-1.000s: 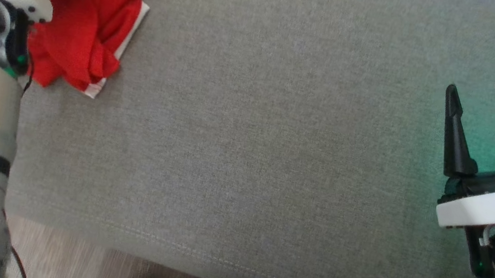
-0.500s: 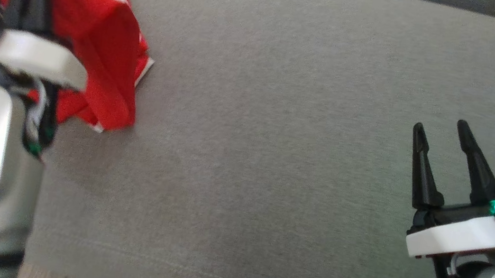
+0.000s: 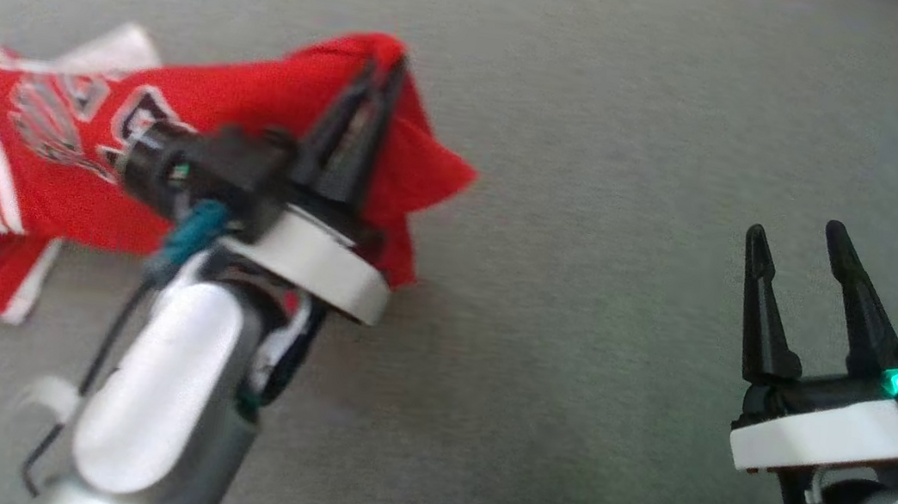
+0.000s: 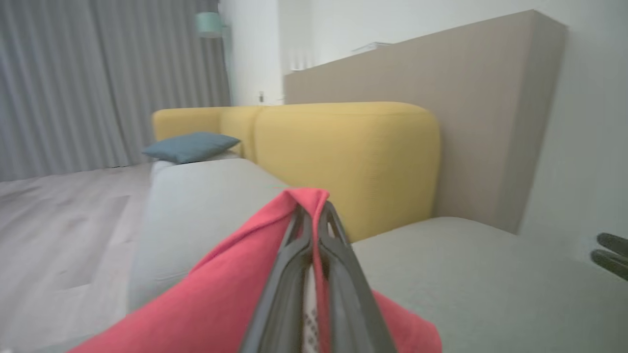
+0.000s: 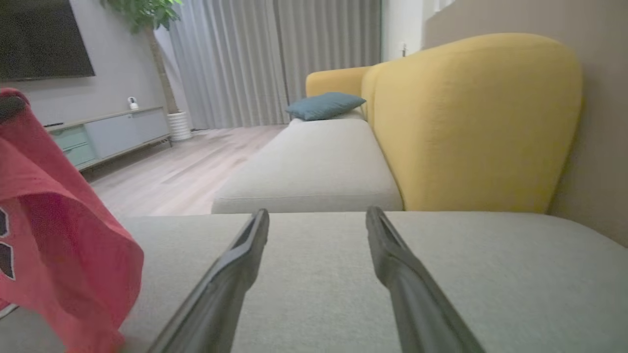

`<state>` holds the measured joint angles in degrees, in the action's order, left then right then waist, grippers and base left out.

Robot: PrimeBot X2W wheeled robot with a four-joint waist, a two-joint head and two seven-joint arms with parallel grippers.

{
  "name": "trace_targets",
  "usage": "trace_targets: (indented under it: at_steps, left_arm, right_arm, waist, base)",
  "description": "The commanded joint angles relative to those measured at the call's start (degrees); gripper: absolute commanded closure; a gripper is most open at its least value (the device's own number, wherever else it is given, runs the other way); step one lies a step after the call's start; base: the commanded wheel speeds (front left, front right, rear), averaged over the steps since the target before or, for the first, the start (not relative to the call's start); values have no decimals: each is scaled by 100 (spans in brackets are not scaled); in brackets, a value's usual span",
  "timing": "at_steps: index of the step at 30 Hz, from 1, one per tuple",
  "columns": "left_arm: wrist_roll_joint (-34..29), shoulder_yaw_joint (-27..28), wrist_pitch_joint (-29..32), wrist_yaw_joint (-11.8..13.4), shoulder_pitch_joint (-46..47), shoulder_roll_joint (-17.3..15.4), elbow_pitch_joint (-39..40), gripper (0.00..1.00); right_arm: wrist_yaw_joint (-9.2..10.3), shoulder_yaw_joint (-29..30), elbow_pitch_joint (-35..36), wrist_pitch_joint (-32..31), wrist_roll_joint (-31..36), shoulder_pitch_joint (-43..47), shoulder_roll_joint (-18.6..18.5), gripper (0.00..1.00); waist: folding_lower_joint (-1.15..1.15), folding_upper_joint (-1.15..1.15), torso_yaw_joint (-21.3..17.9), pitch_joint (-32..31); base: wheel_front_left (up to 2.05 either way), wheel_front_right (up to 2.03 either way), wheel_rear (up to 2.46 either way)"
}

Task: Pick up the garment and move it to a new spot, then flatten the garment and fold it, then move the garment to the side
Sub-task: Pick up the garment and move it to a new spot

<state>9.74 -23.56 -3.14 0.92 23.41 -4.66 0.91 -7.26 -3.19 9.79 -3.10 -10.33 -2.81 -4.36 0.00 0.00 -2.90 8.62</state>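
The garment [image 3: 198, 115] is a red jersey with white stripes and dark lettering, spread across the left of the grey sofa seat [image 3: 598, 176]. My left gripper [image 3: 381, 74] is shut on a raised fold of it, lifting that edge into a peak while the rest trails left on the cushion. In the left wrist view the two fingers [image 4: 338, 260] press together with red cloth [image 4: 235, 304] draped around them. My right gripper [image 3: 794, 232] stands open at the lower right over bare cushion, well apart from the garment. The right wrist view shows its spread fingers [image 5: 245, 260] and the hanging red cloth [image 5: 59, 245] at the left.
A yellow backrest [image 5: 471, 122] rises behind the seat, with a beige panel [image 4: 481, 98] beyond it. A blue cushion [image 5: 324, 105] lies on the far seat section. Wood floor [image 5: 171, 176], a low cabinet [image 5: 108, 132], a potted tree and grey curtains lie further off.
The head view has swung up and right. My left gripper has carried the garment's pinched fold rightward toward the seat's middle, stretching the jersey out. The right gripper stays open.
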Motion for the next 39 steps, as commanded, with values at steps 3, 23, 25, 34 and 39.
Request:
trace_targets:
  at_steps: [3,23,25,34,39]
  left_arm:
    - [77,-200,-103,-64,643,88,-38,100]
    - [1156,-2464,-232,253,2071,178,-1992,100]
    - [1177,-2507,-267,268,2098,178,-2089,57]
    - [1181,-2331,-1078,680,1939,36,-2100,0]
    - [1169,-1757,-1175,1110,1453,-436,-1766,0]
  right_arm:
    - [-23,-147,218,60,-102,-193,41,0]
    - [-23,-324,-346,732,-562,-598,145,0]
    - [-23,-325,-398,762,-577,-616,146,0]
    - [-23,-172,-634,755,-377,-554,147,0]
    - [-23,-113,-565,588,-230,-419,147,0]
  waist:
    - [0,0,-856,335]
    - [0,0,-1891,1536]
    - [0,0,-1877,1527]
    - [0,0,-1187,898]
    - [0,0,-742,589]
  base:
    - [0,0,0]
    - [0,0,0]
    - [0,0,0]
    - [0,0,0]
    - [0,0,0]
